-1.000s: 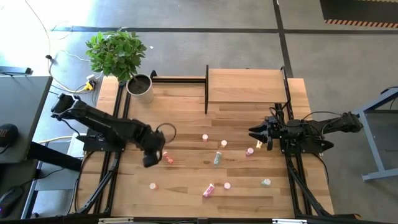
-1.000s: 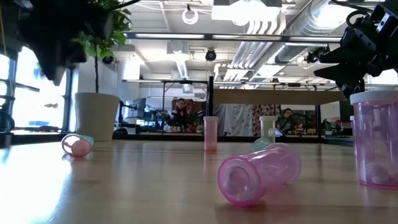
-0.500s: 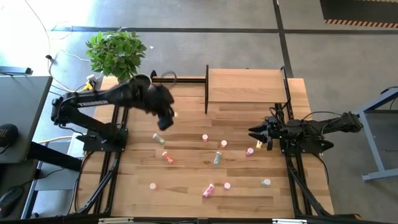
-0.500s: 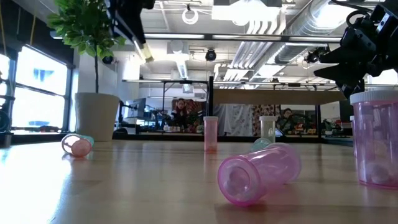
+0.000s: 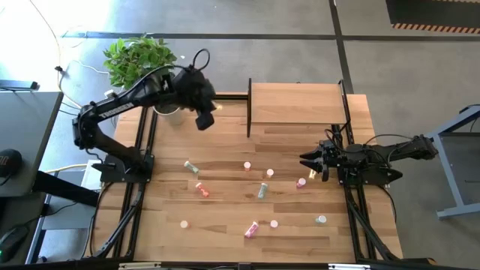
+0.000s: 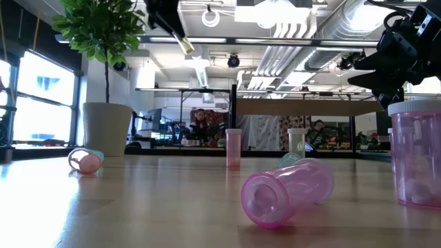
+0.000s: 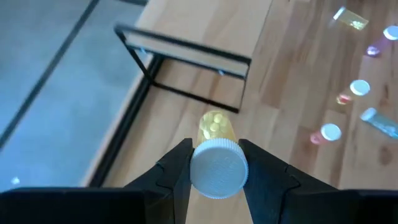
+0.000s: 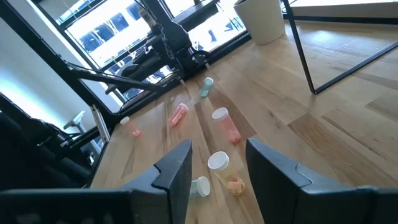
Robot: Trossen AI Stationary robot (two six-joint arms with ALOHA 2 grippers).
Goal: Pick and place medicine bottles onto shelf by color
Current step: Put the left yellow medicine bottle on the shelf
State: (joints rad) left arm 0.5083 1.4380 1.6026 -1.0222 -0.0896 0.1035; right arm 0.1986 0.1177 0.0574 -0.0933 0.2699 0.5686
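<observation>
My left gripper [image 5: 205, 117] is shut on a yellow medicine bottle [image 7: 215, 128] with a white cap. It hangs high above the table's far left part, beside the shelf [image 5: 298, 103] and short of its black upright panel [image 5: 249, 109]. Several pink, orange-red and pale green medicine bottles [image 5: 262, 190] stand or lie on the tabletop. At the table's right side my right gripper [image 5: 304, 159] stays low and open, with nothing between its fingers [image 8: 176, 167]. My left gripper pinches the yellow bottle at its white cap end [image 7: 200, 169] between its two fingers [image 7: 176, 169]. The fingers slant down and lie along the bottle. Its yellow body [image 6: 186, 46] sticks out past the fingertips, and the bottle is lifted clear of the table.
A potted plant [image 5: 166, 103] stands at the far left corner, close behind my left arm. A pink bottle [image 6: 286, 190] lies near the table's front edge, with another [image 6: 415, 155] upright beside it. The room beyond the table shows people at desks.
My left gripper has risen from the table's left middle and swung toward the far edge and the shelf, tipping up from steeply down. The yellow bottle went with it, lifted clear. A pale green bottle that the gripper hid now shows lying on the table.
</observation>
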